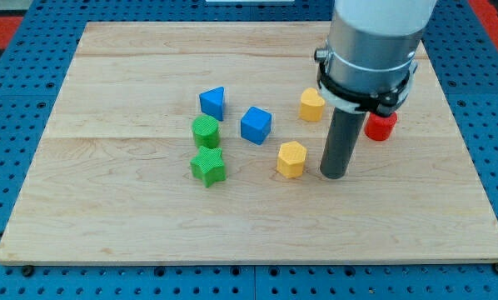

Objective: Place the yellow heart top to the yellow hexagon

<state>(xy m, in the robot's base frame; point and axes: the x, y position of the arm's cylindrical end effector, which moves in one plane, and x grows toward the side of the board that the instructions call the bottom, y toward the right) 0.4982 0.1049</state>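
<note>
The yellow heart (pixel 311 105) lies on the wooden board (pixel 107 217), right of centre, toward the view's top. The yellow hexagon (pixel 291 159) lies below it and slightly to the left, with a clear gap between them. My tip (pixel 334 174) rests on the board just to the right of the yellow hexagon, a small gap apart, and below and right of the yellow heart. The arm's grey body hides the board above and behind the rod.
A blue cube (pixel 256 125) sits left of the heart. A blue triangular block (pixel 213 102), a green cylinder (pixel 206 132) and a green star (pixel 207 166) stand further left. A red block (pixel 381 126) is partly hidden behind the arm on the right.
</note>
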